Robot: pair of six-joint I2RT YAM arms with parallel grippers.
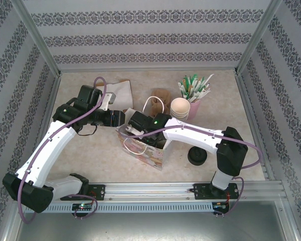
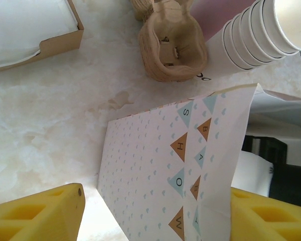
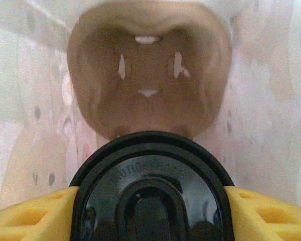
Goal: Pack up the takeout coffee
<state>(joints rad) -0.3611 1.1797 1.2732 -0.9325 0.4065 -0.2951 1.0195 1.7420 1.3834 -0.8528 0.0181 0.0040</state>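
The left gripper is spread wide astride the paper bag, with one wall between its fingers and a gap seen at one side. If that wall is nudged, the bag could be toppled. The takeout coffee is clamped between the fingers of the right gripper, inside the bag. The pulp carrier lies just ahead of the fingertips. If the cup is released off the carrier's well, it could be tipped.

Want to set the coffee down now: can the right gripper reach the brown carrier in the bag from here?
Likely yes. The right gripper grips the takeout coffee, and the brown carrier lies straight ahead inside the bag, nothing visible between them.
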